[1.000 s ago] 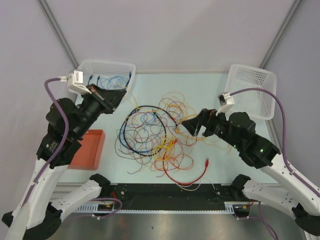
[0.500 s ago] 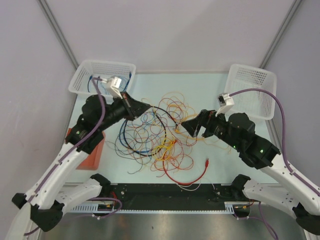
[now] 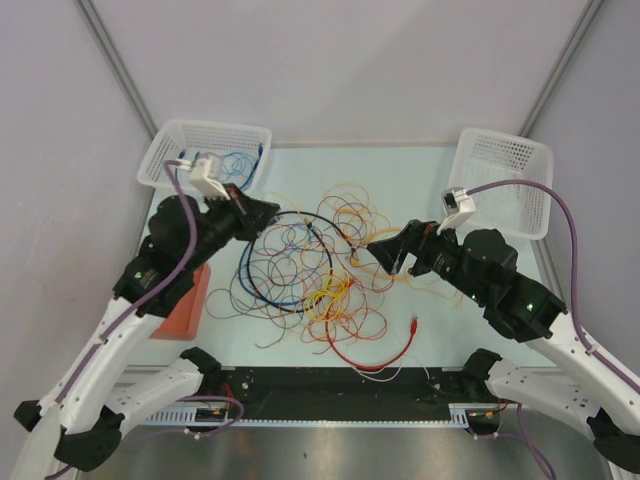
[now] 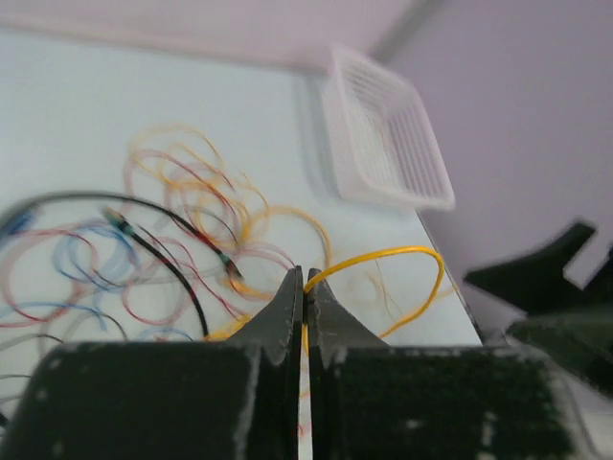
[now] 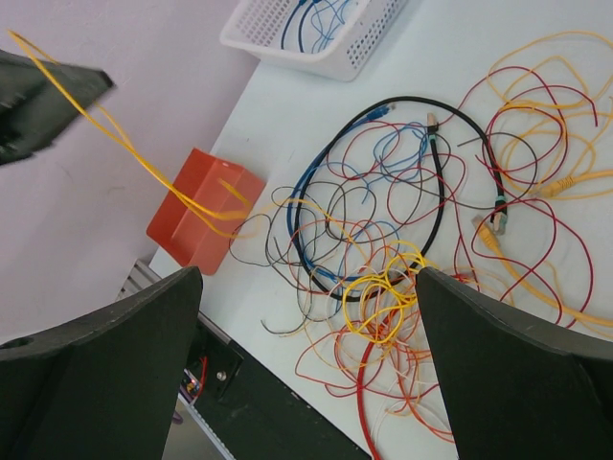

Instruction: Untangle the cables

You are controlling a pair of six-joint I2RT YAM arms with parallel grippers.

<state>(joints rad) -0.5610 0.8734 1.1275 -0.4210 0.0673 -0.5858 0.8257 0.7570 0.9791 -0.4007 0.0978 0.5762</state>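
- The left gripper point(image 3: 266, 211) has its jaws pressed together on a thin yellow wire point(image 4: 383, 252). In the left wrist view the wire loops out from between the tips.
- Over the last second this arm has swung away from the white mesh plastic basket point(image 3: 168, 150) at the table's far left and out over the pile. It now sits drawn back a little, at the pile's far-left edge, and the pinch has stayed closed throughout.
- In the right wrist view the yellow wire runs as a raised line from that gripper down into the heap. One strand appears to be lifting clear, which is progress, though its far end is still buried among the loops.
- The right gripper point(image 3: 385, 251) hangs spread wide and empty at the heap's right side, and has barely shifted.
- The tangle of thin red, blue, yellow, orange and black cables point(image 3: 310, 275) lies mid-table on the pale green tabletop point(image 3: 420, 180).
- A few loose blue cables point(image 3: 235, 165) already rest in the left basket.
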